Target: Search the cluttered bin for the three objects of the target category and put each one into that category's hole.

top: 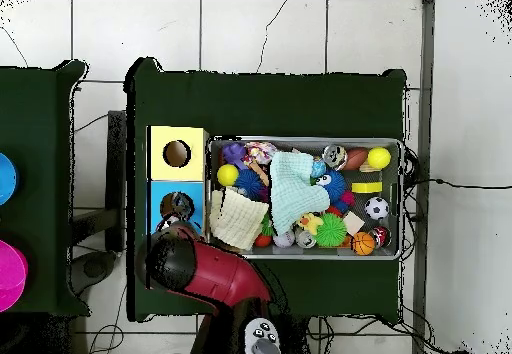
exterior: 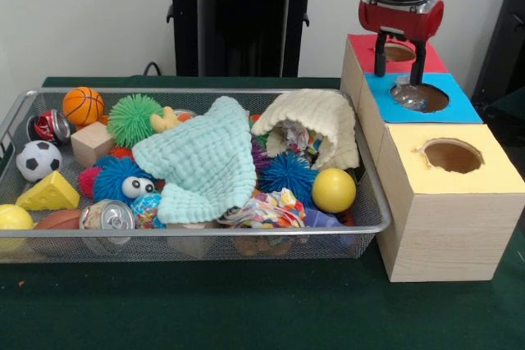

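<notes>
Green table [exterior: 271, 309]; gripper [exterior: 400, 74] over blue box's hole [exterior: 422, 97], fingers apart around something clear, hard to identify.

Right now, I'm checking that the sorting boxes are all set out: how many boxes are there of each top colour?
Red box: 1
Blue box: 1
Yellow box: 1
Total: 3
</notes>
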Motion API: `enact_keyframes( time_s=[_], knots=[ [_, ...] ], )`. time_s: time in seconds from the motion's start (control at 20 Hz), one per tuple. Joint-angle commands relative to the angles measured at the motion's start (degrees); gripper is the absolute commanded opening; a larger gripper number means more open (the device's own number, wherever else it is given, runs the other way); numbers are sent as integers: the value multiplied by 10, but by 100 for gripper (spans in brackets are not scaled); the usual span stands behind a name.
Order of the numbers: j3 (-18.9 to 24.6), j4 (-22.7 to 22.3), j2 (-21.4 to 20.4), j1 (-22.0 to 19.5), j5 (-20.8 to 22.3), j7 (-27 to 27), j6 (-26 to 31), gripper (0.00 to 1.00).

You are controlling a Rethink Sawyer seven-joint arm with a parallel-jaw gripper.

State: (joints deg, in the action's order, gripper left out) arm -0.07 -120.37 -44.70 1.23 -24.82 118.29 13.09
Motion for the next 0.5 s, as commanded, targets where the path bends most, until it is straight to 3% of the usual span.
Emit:
enact_keyframes(
  time_s=[0.05, 0.1, 0.15, 0.2, 0.25, 0.3, 0.45, 0.5],
  knots=[
    [28, -45, 6, -17, 11, 111, -74, 100],
    [1, -47, -43, 20, 1, 119, -27, 100],
    [-1, -54, -56, 21, 2, 118, -21, 100],
    [-40, -12, -72, 58, -1, 129, 42, 100],
    [-40, -13, -79, 57, -2, 129, 49, 100],
    [-52, 17, -71, 78, -4, 140, 71, 100],
    [-31, 23, -73, 61, -18, 129, 76, 100],
    [2, 8, -79, 35, -32, 116, 62, 100]
  ],
)
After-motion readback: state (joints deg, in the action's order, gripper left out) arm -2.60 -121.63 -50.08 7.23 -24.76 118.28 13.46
